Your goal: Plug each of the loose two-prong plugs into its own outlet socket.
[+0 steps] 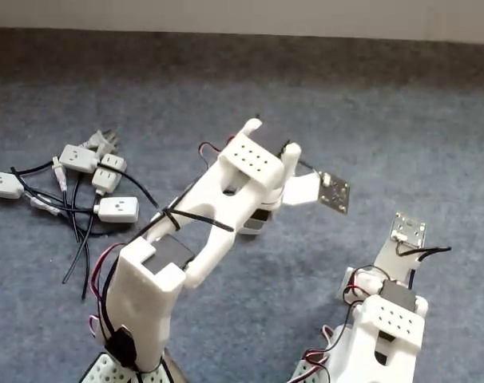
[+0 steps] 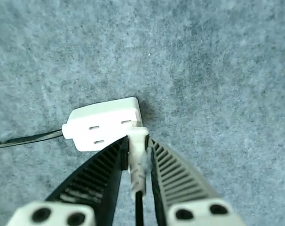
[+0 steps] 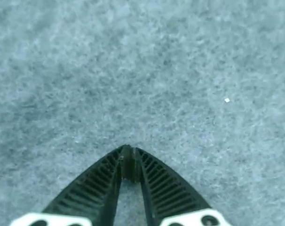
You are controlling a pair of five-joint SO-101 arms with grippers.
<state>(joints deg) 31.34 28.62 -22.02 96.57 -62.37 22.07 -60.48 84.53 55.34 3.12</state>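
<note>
Fuzzy carpet [image 3: 133,56]: your left gripper [image 2: 138,143] pinches a white plug [image 2: 138,165] at a boxy socket [image 2: 102,123]; your right gripper [image 3: 130,162] is clenched; cords [image 1: 76,214] tangle upper left.

place: robotics lab bench | evidence: grey carpet-like mat [image 1: 402,112]; white printed arms [image 1: 218,199]; exposed wiring [image 1: 196,216]

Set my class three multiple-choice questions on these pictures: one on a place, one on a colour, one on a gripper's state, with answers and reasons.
1. In the high view, the tangle of sockets and cables lies: A. at the left of the carpet B. between the arms C. at the far right
2. The cord of the socket in the left wrist view is: A. red B. white C. black
3. The left gripper is: A. open B. shut on a white plug C. shut on nothing
Answers: 1 A, it lies at the picture's left; 2 C, the cord is black; 3 B, the plug is clamped in it.
</note>
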